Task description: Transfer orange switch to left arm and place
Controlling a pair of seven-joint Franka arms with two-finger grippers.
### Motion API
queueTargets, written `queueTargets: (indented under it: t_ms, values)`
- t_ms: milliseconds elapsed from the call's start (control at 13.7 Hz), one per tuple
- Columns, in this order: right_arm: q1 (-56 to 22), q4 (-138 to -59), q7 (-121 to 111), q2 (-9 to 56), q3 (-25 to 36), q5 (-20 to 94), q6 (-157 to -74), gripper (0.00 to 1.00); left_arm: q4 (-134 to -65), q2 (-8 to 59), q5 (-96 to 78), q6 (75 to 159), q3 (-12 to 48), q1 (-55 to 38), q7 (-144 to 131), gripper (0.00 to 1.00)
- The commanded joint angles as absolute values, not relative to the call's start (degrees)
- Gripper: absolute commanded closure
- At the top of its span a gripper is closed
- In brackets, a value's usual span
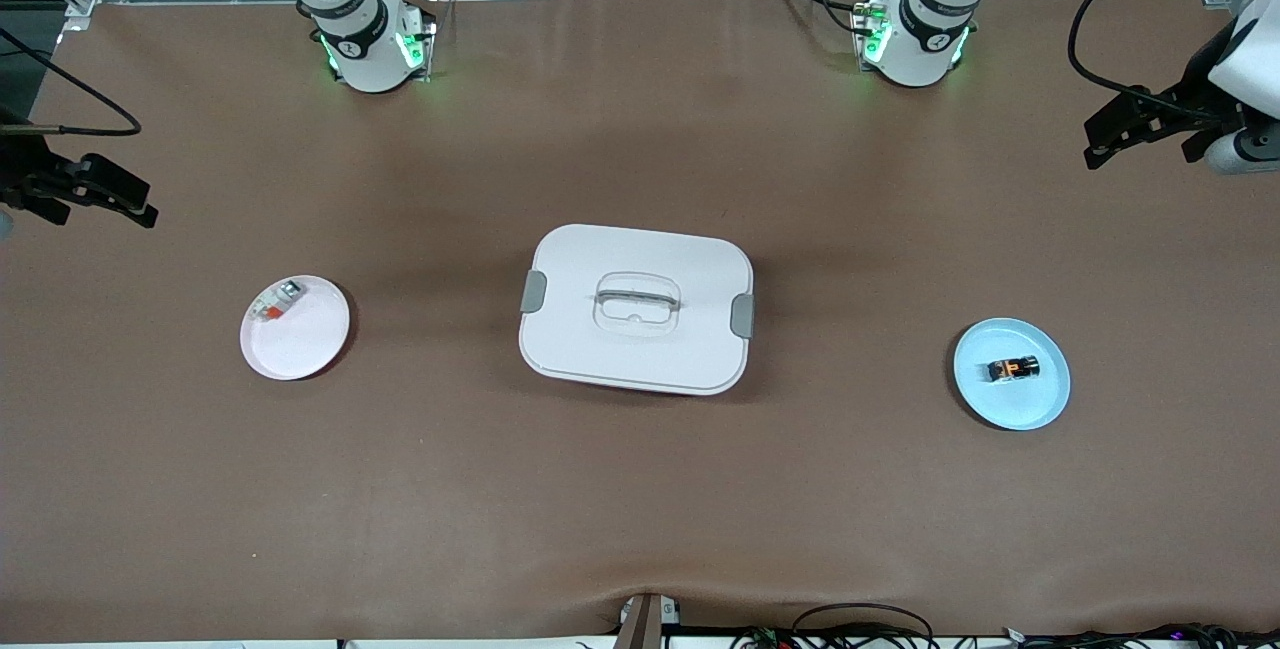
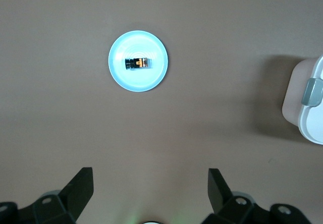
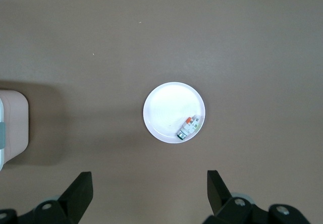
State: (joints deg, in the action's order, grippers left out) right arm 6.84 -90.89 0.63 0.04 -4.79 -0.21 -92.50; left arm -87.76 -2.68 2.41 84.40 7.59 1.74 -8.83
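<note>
I am holding the left hand (image 2: 150,186) up over the brown desk (image 1: 640,489) at the left arm's end, fingers (image 2: 81,188) spread wide and gripping nothing. In its wrist view I am looking straight down on the pale blue plate (image 2: 137,77), with a black-and-orange battery-like piece lying on it near the middle, untouched.

The right hand (image 3: 150,186) is hanging over the right arm's end of the desk, likewise released and empty. Its wrist view is showing me the white plate (image 3: 166,110), with the orange switch resting against the rim.

Between the two plates the box (image 1: 637,307) is sitting on the desk, lid on, grey latches at both short sides, recessed handle on top. Both plates are lying well apart from it. The blue plate is sitting slightly nearer the front camera than the white plate.

The desk covering is looking smooth, with a slight ripple along the edge nearest the camera. Both arm bases are glowing green at the top edge, cables trailing around them. Grey floor is showing past the desk.
</note>
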Motion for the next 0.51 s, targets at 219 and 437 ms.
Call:
queueTargets:
  t_ms: [219,437]
  values:
    - [7.7,-91.3,-0.3,-1.1,-5.4,-0.1,-92.7,0.00,-88.4,-3.9,1.5,83.7,7.2,1.8,-9.0,0.00]
    - [7.6,-91.3,-0.3,-1.1,-5.4,-0.1,-92.7,0.00,-88.3,-4.0,1.4,83.6,7.1,1.8,-7.7,0.00]
